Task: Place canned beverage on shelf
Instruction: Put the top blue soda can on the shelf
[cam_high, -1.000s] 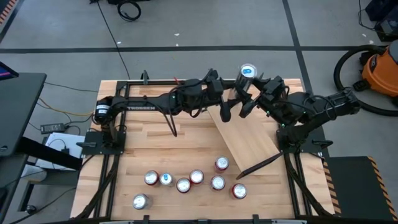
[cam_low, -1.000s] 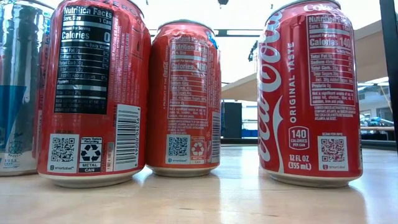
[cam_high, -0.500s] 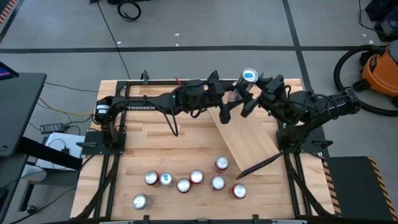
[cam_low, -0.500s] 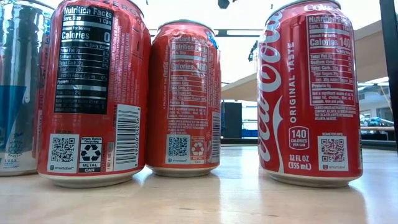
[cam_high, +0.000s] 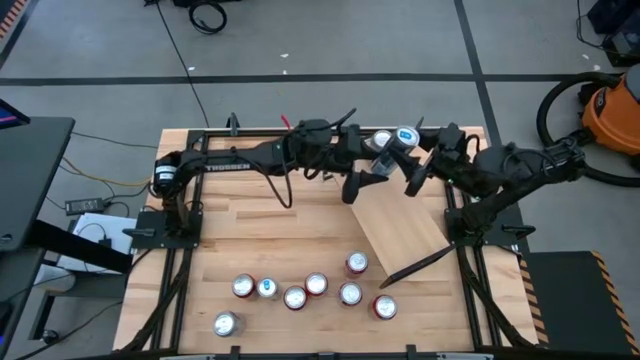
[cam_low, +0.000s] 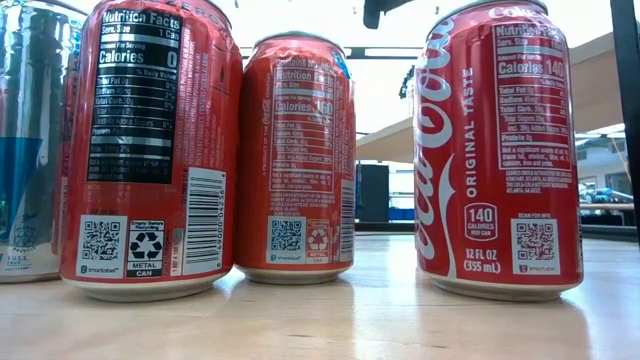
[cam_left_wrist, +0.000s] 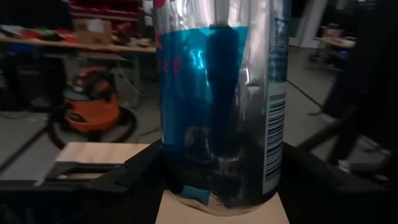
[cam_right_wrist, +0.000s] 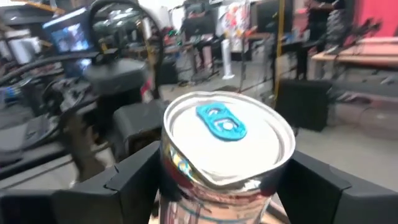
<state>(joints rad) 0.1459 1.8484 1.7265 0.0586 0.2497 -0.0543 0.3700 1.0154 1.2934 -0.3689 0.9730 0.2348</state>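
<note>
The can (cam_high: 403, 135) has shifted toward the near side; both the left hand (cam_high: 372, 152) and right hand (cam_high: 412, 150) grasp it above the shelf (cam_high: 400, 215).

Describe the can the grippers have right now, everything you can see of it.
The can is silver with a blue panel, a barcode on its side and a blue pull tab on a silver lid. It looks like aluminium, unopened. It is off the table, above the far end of the shelf. The left gripper and right gripper both have fingers on its sides; the wrist views show it between each pair.
</note>
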